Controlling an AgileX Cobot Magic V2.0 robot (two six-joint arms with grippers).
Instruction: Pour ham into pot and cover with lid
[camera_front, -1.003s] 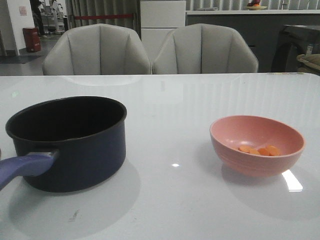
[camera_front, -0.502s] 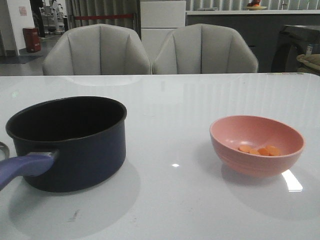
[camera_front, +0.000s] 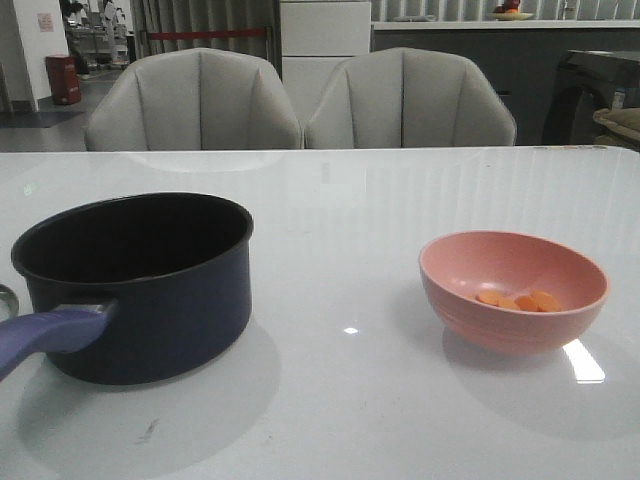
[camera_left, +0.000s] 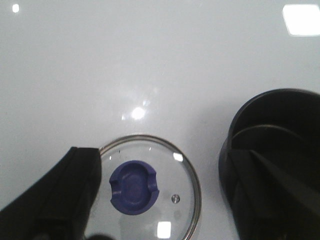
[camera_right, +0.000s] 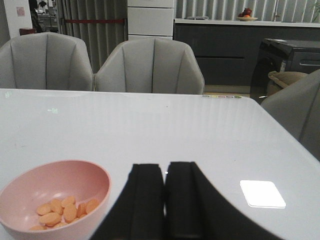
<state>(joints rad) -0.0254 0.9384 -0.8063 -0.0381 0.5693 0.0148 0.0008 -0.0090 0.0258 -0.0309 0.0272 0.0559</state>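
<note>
Near the table's (camera_front: 350, 200) right edge, ham (camera_front: 520, 300) sits unpoured in the bowl (camera_front: 513, 290); pot (camera_front: 140, 285) empty, lid (camera_left: 147, 187) off. Left hand (camera_left: 160, 200) spread wide over lid, right hand (camera_right: 165, 205) pinched closed, both empty.

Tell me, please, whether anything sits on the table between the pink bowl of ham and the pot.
Nothing visible does. In the front view only bare white table separates the pink bowl, with the ham inside, from the open pot.

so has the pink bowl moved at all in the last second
No. In the front view the bowl sits in the same spot on the table, just as far right of the pot, with the ham still inside it.
</note>
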